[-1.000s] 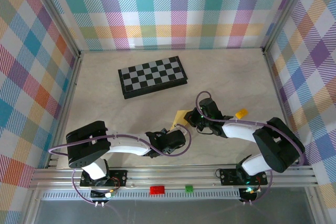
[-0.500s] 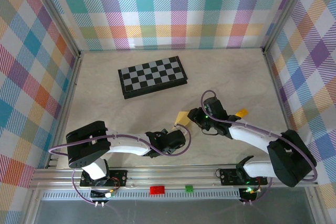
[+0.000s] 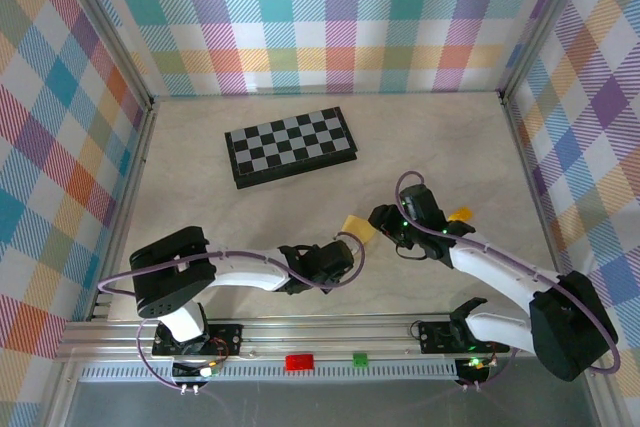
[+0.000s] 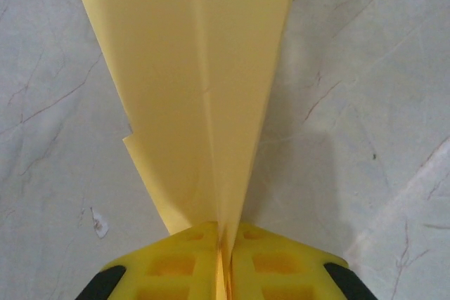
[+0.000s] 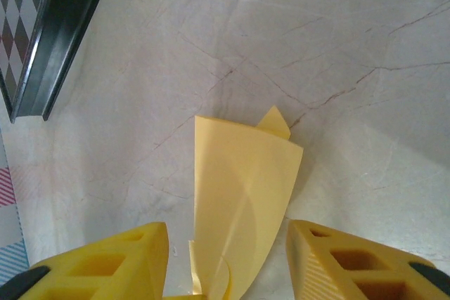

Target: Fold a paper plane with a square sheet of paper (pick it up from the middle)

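**Top view.** Paper plane point(image 3: 355, 226): yellow, toward the near edge of the table point(image 3: 200, 177), about midway between its side edges. The left claw point(image 3: 345, 243) grips it from the near side. The right claw point(image 3: 380, 227) sits just beside it on the right. The chessboard point(image 3: 290, 146) is well apart, toward the far edge. Hazard: two claws crowd one thin sheet, so if you pull them apart unevenly it may tear.

**Left wrist view.** The left claw point(image 4: 223, 244) is pressed together on the narrow end of the paper plane point(image 4: 193, 82), along its centre crease. Hazard: only a thin strip is pinched, so a sideways tug would likely slide it free.

**Right wrist view.** The right claw point(image 5: 226, 240) has its fingers point(image 5: 119, 261) spread apart, with the paper plane point(image 5: 242, 187) standing between them. You cannot tell whether it touches either one. The chessboard's edge point(image 5: 42, 33) shows at the upper left. Hazard: the top of the paper curls, so closing there may press in a stray crease or crush a wing.
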Controlling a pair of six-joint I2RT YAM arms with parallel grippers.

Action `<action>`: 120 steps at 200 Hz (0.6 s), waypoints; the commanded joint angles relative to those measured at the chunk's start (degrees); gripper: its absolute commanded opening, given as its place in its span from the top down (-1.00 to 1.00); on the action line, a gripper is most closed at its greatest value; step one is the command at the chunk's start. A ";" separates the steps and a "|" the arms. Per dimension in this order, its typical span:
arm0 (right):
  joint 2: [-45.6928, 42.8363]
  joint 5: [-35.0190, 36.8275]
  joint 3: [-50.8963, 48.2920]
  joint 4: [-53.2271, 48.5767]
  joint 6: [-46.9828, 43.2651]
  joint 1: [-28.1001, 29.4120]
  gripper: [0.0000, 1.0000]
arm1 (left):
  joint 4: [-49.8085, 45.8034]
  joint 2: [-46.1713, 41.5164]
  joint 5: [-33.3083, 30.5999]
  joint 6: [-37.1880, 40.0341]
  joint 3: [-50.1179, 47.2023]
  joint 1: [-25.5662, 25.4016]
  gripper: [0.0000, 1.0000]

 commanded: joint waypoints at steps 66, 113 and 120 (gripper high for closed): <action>4.46 -8.68 0.32 1.03 2.64 -0.24 -0.23 | -2.96 0.37 9.08 -0.46 1.17 4.36 0.70; 10.64 -12.43 1.73 4.72 7.70 -0.23 -0.24 | -3.05 -0.29 8.58 -0.01 0.86 4.62 0.70; 11.94 -12.90 2.27 4.80 8.00 -0.24 -0.23 | -2.90 -0.59 8.36 0.04 0.62 4.62 0.70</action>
